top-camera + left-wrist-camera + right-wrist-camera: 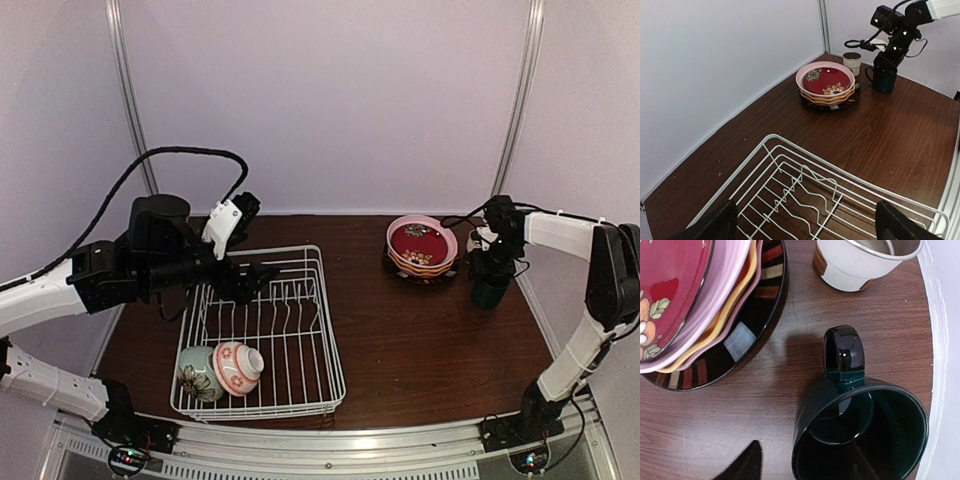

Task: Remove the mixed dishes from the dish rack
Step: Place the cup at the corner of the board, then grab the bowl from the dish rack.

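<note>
Where right claw (490,268) hangs — teal mug (489,293) beneath.

Left hand (805,224), fingers (715,225) wide apart.

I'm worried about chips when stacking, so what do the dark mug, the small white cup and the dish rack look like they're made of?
Dark mug: likely glazed ceramic, glossy teal-black with sharp highlights on the handle.
Small white cup: probably ceramic, matte off-white body, greyish rim; uncertain.
Dish rack: thin metal wire, seemingly white-coated, smooth and even.
</note>
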Available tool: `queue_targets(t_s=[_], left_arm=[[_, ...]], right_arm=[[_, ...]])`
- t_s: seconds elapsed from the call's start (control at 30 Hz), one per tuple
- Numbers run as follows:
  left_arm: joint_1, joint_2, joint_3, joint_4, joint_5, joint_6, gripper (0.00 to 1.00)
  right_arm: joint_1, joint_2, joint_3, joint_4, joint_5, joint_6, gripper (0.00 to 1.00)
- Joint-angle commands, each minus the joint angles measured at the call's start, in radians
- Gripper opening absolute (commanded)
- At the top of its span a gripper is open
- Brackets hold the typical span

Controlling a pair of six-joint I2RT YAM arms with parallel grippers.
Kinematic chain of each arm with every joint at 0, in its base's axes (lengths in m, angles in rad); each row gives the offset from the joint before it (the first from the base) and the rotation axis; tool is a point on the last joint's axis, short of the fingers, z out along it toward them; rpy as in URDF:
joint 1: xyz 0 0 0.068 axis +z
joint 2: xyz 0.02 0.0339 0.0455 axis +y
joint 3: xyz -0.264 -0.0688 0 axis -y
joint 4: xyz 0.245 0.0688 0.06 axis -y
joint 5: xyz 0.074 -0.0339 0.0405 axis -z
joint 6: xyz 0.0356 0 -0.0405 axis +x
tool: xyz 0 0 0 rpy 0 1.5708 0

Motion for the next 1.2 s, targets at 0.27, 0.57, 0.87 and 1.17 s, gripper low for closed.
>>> queue_targets(t_s=[0.27,0.57,0.87,1.17], left_arm=[[0.008,0.143,0.165,-0.533,0.128,-0.111,0.97],[-0.013,0.263,0.177,-0.645,0.156,-0.026,0.97],[-0.056,0.394,0.174,-0.672,0.168,0.049,0.92],[-0.087,0.467,0.182,-0.686,0.153,0.054,0.84]], right_arm=[[0.01,-0.14,0.042,-0.023,-0.03,-0.008,0.94],[0.072,-0.258,0.038,-0.001,-0.141,-0.035,0.96],[0.082,-0.417,0.008,0.093,-0.257,-0.012,1.0],[0.082,-0.487,0.013,0.156,-0.26,0.014,1.0]])
